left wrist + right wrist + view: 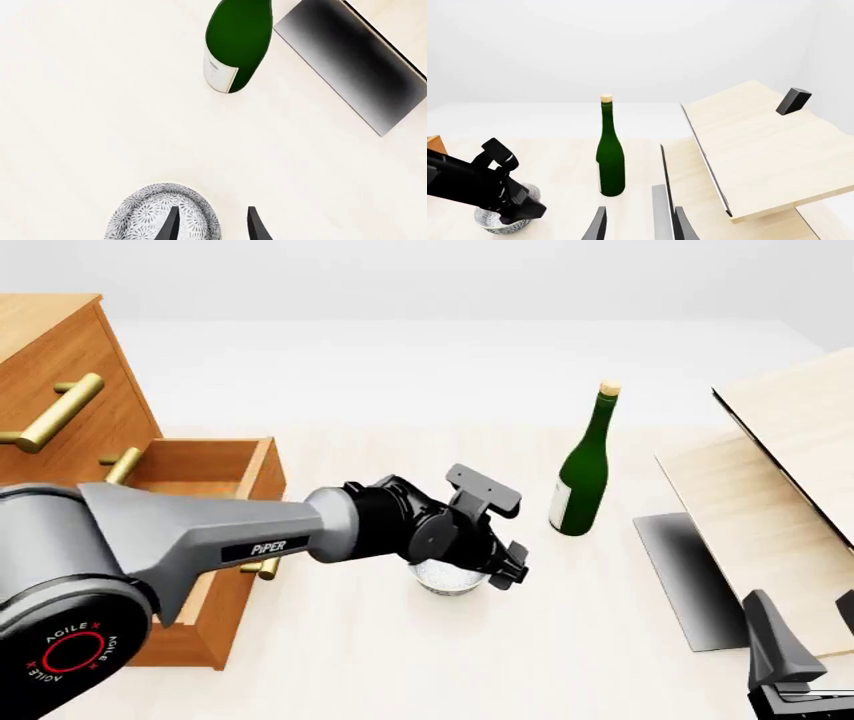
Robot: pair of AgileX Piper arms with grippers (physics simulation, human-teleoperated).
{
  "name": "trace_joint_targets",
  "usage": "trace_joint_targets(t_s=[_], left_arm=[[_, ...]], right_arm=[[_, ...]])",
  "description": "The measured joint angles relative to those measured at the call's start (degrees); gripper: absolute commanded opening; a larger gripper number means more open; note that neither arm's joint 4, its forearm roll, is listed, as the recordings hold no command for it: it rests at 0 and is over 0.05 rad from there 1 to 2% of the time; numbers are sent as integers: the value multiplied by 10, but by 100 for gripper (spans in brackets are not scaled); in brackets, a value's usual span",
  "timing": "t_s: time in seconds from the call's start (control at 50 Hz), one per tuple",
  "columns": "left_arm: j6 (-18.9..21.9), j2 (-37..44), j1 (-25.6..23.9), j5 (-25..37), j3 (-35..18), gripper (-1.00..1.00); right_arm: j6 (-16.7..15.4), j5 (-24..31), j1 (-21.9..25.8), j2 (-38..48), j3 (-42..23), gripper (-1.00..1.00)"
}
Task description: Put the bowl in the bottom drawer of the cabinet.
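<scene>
The speckled grey-and-white bowl (447, 580) stands on the table just right of the cabinet's (60, 350) pulled-out bottom drawer (200, 472). My left gripper (498, 567) points down at the bowl and is open. In the left wrist view one finger (171, 226) lies over the bowl (143, 212) and the other finger (257, 227) is outside its rim. The bowl (488, 221) also shows in the right wrist view, partly behind the left arm. My right gripper (807, 640) hangs open and holds nothing, low at the near right, far from the bowl.
A tall green bottle (582, 475) stands right of and behind the bowl. Pale wood boards (787, 480) with a dark grey plate (687, 580) fill the right side. Brass handles (54, 410) stick out of the upper drawers.
</scene>
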Motion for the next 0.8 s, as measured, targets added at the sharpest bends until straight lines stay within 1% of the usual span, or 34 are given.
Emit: trace_joint_targets(t_s=[0.46,0.8], left_arm=[[-15,16,-6,-15,8,100],[-27,28,-1,-19,9,100]], right_arm=[[0,0,0,0,0,100],[0,0,0,0,0,100]])
